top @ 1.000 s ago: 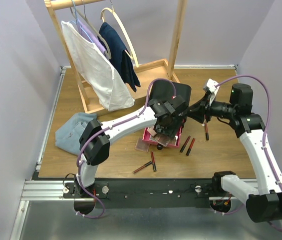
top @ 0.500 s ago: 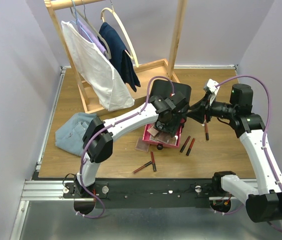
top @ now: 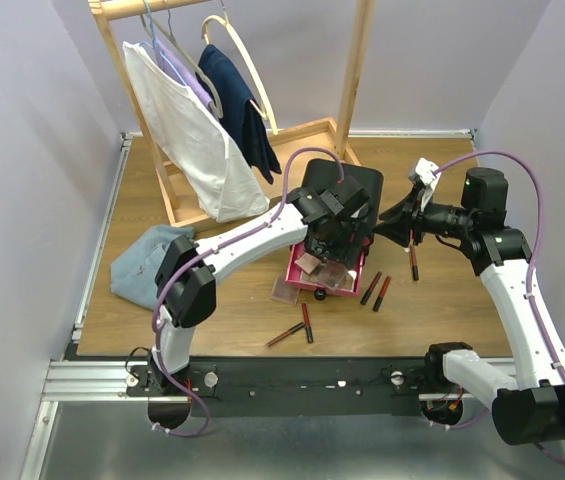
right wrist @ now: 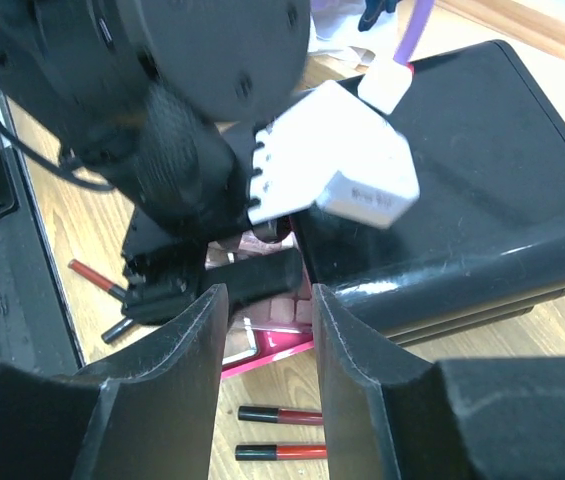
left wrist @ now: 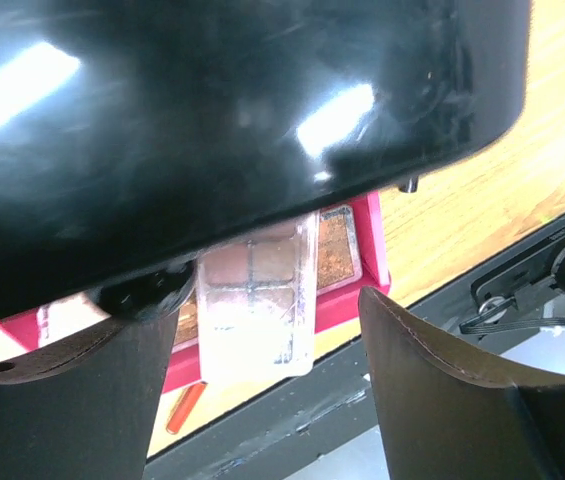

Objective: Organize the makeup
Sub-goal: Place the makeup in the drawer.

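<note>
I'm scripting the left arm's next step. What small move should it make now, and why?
Probably nudge the eyeshadow palette deeper in: the left hand is open over it, and it seems to lie across the front wall of the open pink drawer, not fully inside.

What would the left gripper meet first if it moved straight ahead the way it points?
Probably the clear eyeshadow palette in the open pink drawer, dead ahead of the left gripper; depth is uncertain.

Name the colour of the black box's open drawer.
The drawer is pink; the left wrist view shows it best.
</note>
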